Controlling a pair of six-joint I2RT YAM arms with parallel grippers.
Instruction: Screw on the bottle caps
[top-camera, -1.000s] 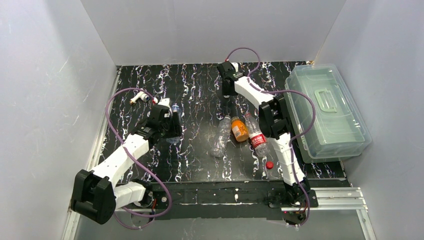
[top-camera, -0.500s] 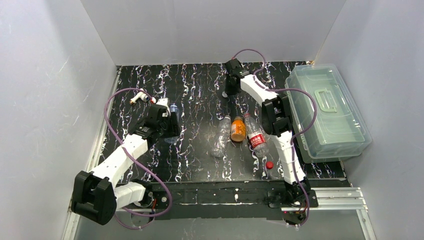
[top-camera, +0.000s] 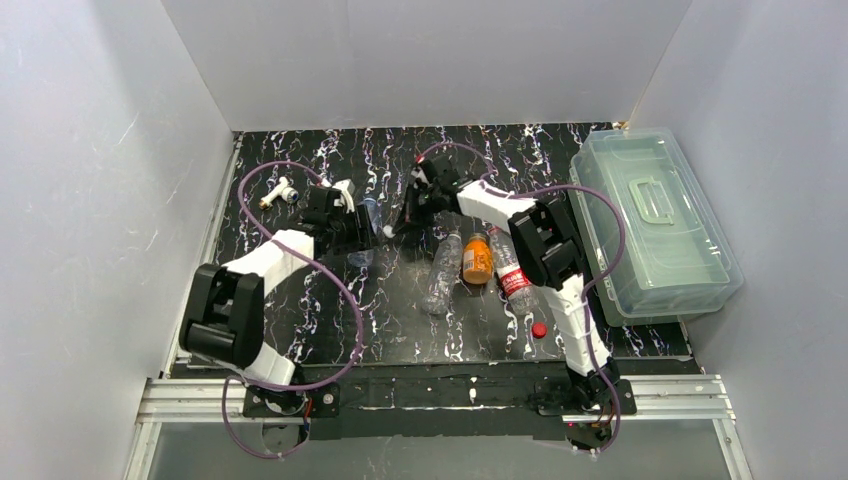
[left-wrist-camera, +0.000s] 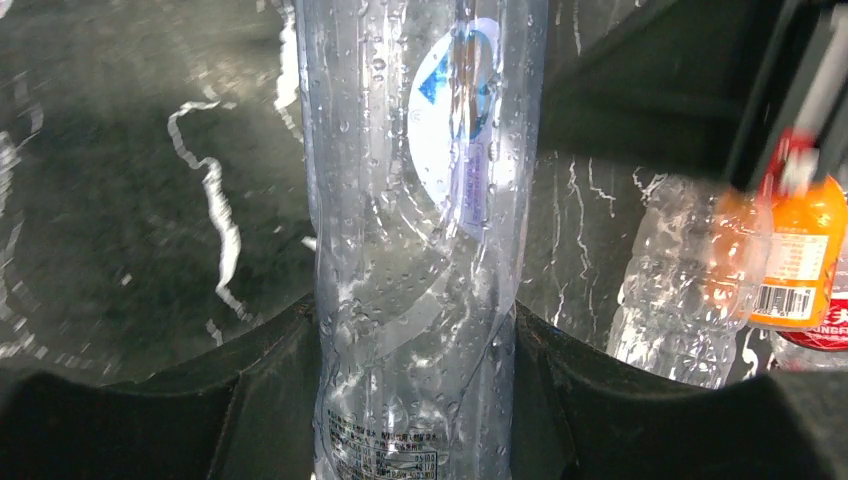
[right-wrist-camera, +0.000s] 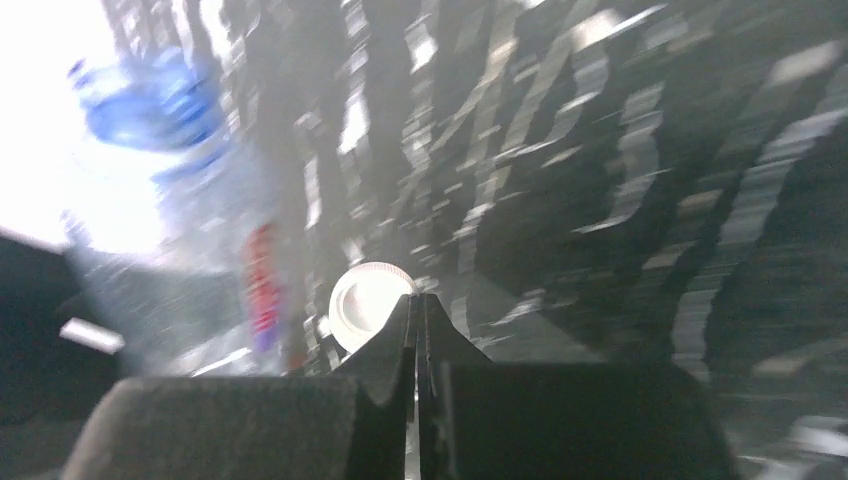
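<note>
**A:** Logging status: is any cap screwed on yet?
**B:** None I can confirm. Left fingers (left-wrist-camera: 262, 392) clamp a clear water bottle (left-wrist-camera: 415, 200). Right fingers (right-wrist-camera: 385, 372) look pinched on a white cap (right-wrist-camera: 367, 303) near it. A red cap (top-camera: 539, 329) lies loose by three lying bottles (top-camera: 477, 260).
**A:** Setting?
**B:** Black, white-veined bench (top-camera: 400, 322), grey walls (top-camera: 420, 60), clear lidded box (top-camera: 655, 225).
</note>
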